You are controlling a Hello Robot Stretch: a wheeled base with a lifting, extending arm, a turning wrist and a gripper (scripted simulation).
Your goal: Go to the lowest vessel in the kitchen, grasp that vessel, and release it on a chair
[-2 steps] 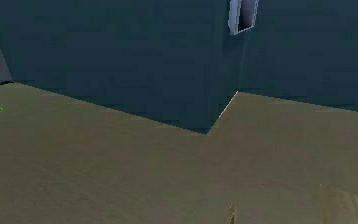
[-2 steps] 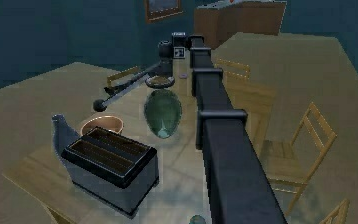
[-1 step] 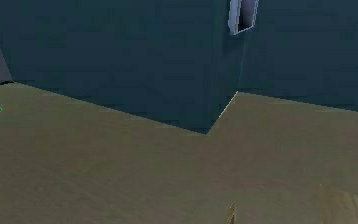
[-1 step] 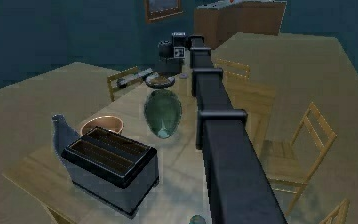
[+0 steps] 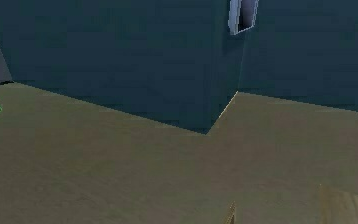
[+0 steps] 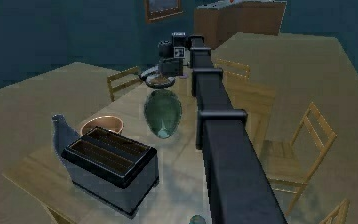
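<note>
The arm (image 6: 222, 140) reaches out across the surface (image 6: 182, 150) and ends at the tool (image 6: 163, 66), whose thin fingers point down over a low round dish (image 6: 159, 80). Whether the fingers touch the dish cannot be told, nor how wide they stand. Since the dish lies on the surface right at the tool's far end, it cannot be told whether the tool holds anything.

Just nearer along the arm than the dish stands a green glass vessel (image 6: 164, 112), rounded and taller. Nearer again, and off to the side away from the arm, sit a brown-rimmed bowl (image 6: 102, 127), a grey bottle (image 6: 59, 132) and a dark toaster (image 6: 112, 168).

A wooden chair (image 6: 127, 80) stands at the surface's edge beside the tool. A second chair (image 6: 309, 145) stands on the arm's other side, well apart from the tool.

The forward view looks onto a dark teal wall corner (image 5: 212, 90) and tan floor (image 5: 137, 170).
</note>
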